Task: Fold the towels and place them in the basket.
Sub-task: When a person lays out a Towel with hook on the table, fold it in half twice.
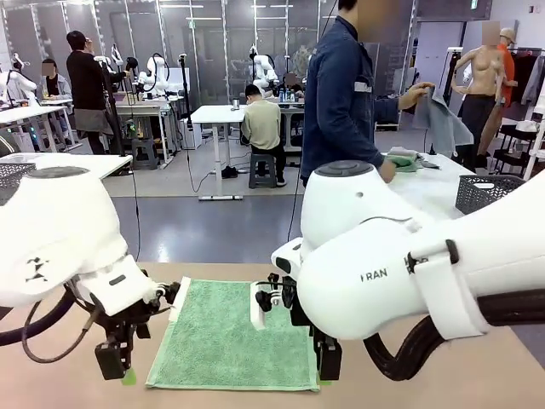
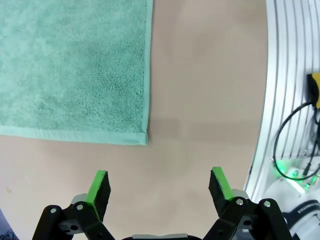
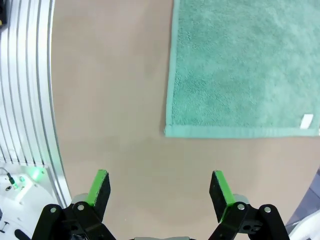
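Tan tabletop point(image 1: 213, 271), flat towel point(image 1: 226, 336), basket point(image 1: 490, 194) beyond the right arm point(image 1: 400, 273)

The front view looks down from above the white left arm point(image 1: 51, 230) and white right arm point(image 1: 409, 273), facing across the beige tabletop point(image 1: 230, 270) toward a person point(image 1: 341, 102) beyond. Each wrist view looks down along its black, green-padded fingers point(image 2: 100, 187) point(image 3: 220, 192), close to the tabletop. All three share the flat mint-green terry-cloth towel point(image 1: 226, 336) point(image 2: 70, 65) point(image 3: 245, 65); the wrist views take opposite near corners.

Towel point(image 1: 223, 336) right edge hidden behind right arm point(image 1: 409, 281); cropped in 2 wrist views.
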Robot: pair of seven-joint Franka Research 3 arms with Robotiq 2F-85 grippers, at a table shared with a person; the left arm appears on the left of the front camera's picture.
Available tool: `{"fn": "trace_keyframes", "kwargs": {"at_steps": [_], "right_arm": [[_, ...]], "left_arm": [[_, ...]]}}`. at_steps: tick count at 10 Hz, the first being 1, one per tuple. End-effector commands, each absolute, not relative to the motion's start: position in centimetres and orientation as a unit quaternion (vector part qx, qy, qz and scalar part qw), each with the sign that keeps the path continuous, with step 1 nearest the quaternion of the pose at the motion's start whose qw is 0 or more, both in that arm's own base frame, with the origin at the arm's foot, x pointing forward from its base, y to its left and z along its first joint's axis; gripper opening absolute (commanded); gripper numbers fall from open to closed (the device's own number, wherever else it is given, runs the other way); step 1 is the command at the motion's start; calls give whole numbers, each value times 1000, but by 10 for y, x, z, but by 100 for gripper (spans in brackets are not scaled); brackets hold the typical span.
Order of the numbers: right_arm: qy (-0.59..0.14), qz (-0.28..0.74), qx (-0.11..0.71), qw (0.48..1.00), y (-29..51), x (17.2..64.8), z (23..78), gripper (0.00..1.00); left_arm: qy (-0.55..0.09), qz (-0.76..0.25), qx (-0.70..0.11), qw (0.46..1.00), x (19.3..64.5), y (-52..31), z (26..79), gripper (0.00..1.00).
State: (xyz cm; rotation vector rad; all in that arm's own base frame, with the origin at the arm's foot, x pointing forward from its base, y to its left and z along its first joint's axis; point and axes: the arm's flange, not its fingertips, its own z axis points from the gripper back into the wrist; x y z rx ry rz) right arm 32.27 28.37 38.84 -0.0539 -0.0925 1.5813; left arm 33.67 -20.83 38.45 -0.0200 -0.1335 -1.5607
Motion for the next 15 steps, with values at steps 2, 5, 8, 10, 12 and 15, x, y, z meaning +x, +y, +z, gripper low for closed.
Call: {"fn": "trace_keyframes", "kwargs": {"at_steps": [2, 5, 8, 10, 12, 15], "right_arm": [[-47, 732, -11, 680, 290, 331, 370, 100], [-40, 720, 6, 692, 292, 336, 366, 100], [-35, 723, -17, 690, 291, 328, 366, 100], [-35, 720, -14, 693, 292, 330, 366, 100], [-45, 726, -9, 686, 291, 335, 351, 100], [-38, 715, 8, 698, 290, 336, 328, 100]], "left_arm": [[-57, -698, 7, 713, 336, -212, 348, 100], [-50, -693, 8, 719, 335, -216, 333, 100], [-36, -706, 1, 708, 343, -219, 345, 100], [-36, -704, 3, 709, 344, -220, 341, 100], [-44, -710, -24, 703, 352, -217, 335, 100], [-44, -714, -34, 698, 361, -218, 323, 100]]}}
